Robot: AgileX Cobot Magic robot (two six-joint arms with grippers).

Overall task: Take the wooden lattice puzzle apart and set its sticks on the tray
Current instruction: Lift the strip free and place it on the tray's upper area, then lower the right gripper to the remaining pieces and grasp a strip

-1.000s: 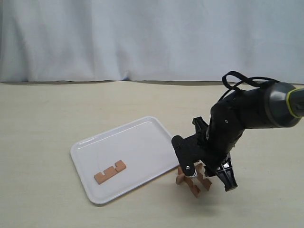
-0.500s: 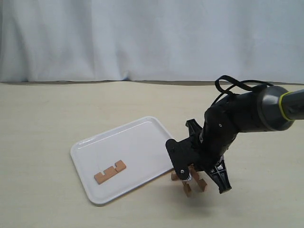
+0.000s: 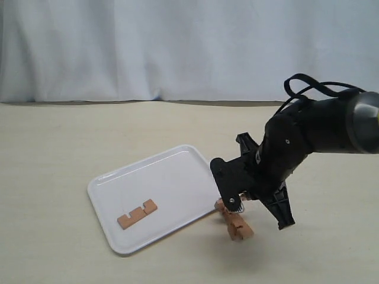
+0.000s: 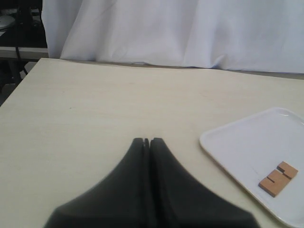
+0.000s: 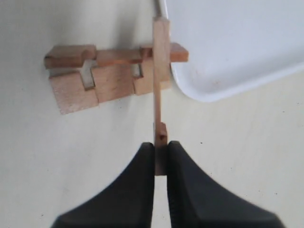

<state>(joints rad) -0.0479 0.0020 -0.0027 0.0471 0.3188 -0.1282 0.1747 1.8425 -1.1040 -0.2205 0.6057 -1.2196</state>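
Observation:
My right gripper (image 5: pixel 161 148) is shut on the end of one thin notched stick (image 5: pixel 161 80), seen edge-on. That stick's far end crosses the rest of the wooden lattice puzzle (image 5: pixel 102 76), which lies on the table just off the tray's corner (image 5: pixel 228 57). In the exterior view the right gripper (image 3: pixel 237 206) hangs over the puzzle pieces (image 3: pixel 238 226), right of the white tray (image 3: pixel 172 177). One loose stick (image 3: pixel 137 214) lies on the tray, and it shows as the stick (image 4: pixel 278 178) in the left wrist view. My left gripper (image 4: pixel 147 141) is shut and empty, away from the tray (image 4: pixel 242 142).
A white curtain (image 3: pixel 177 47) closes off the back of the beige table (image 3: pixel 59 148). The table's far edge and dark equipment (image 4: pixel 19 38) show in the left wrist view.
The right gripper rose slightly. The puzzle pieces moved left and now look more collapsed near the tray's corner.

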